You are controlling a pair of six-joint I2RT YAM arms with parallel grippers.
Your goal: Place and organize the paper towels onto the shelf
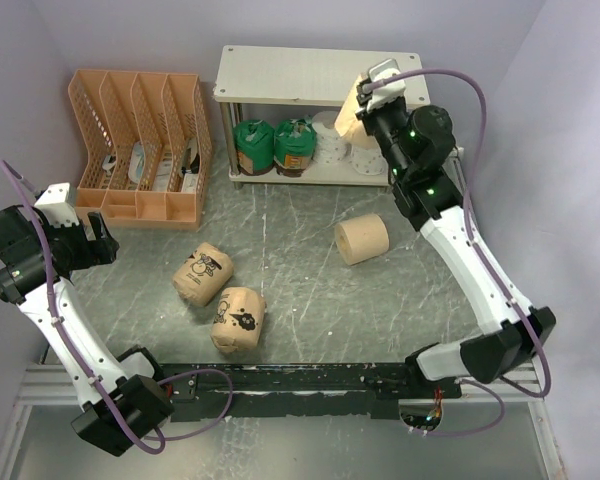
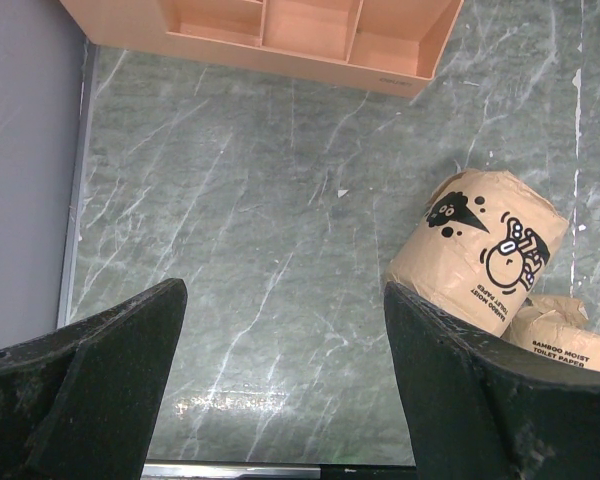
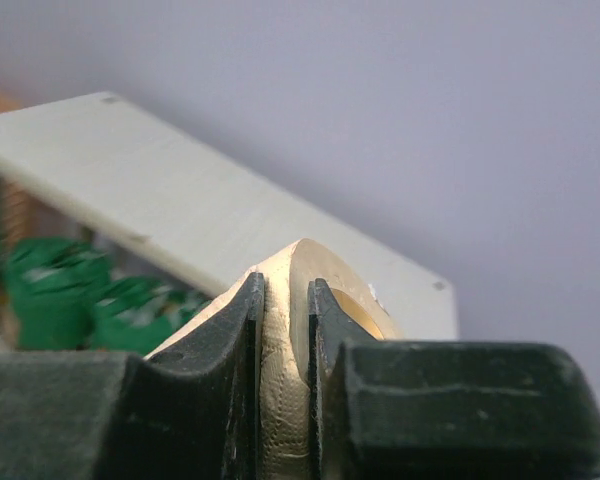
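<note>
While the right end effector clamps a tan roll by the shelf, placement seems under way; next, lower it onto a board; the left end effector gapes empty.

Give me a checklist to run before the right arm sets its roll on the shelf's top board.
1. Grip: the right gripper pinches the plain tan roll between both fingers: ok.
2. Landing spot: the top board of the shelf is bare: ok.
3. Position: the roll seems to be still at the board's front edge, right of its middle; its height above it: cannot tell.
4. Left gripper is open, over the table and away from the shelf: ok.
5. Underneath: green-topped rolls and dotted rolls are stored clear of the top: ok.
</note>
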